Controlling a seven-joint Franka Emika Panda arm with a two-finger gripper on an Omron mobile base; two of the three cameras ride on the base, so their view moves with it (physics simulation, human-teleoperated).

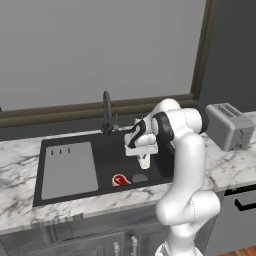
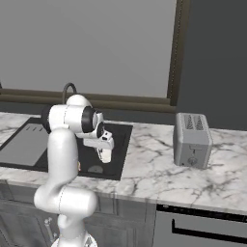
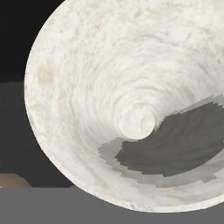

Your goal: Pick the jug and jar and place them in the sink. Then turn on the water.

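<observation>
over the sink (image 1: 75, 142) basin, the gripper (image 1: 143, 161) is clamped on the jug (image 1: 144, 162), held upright above the floor. a red item (image 1: 119, 180) lies below.

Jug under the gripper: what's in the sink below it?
Below the jug, on the sink floor, lie a red item and a grey patch; directly under the jug is hidden.
</observation>
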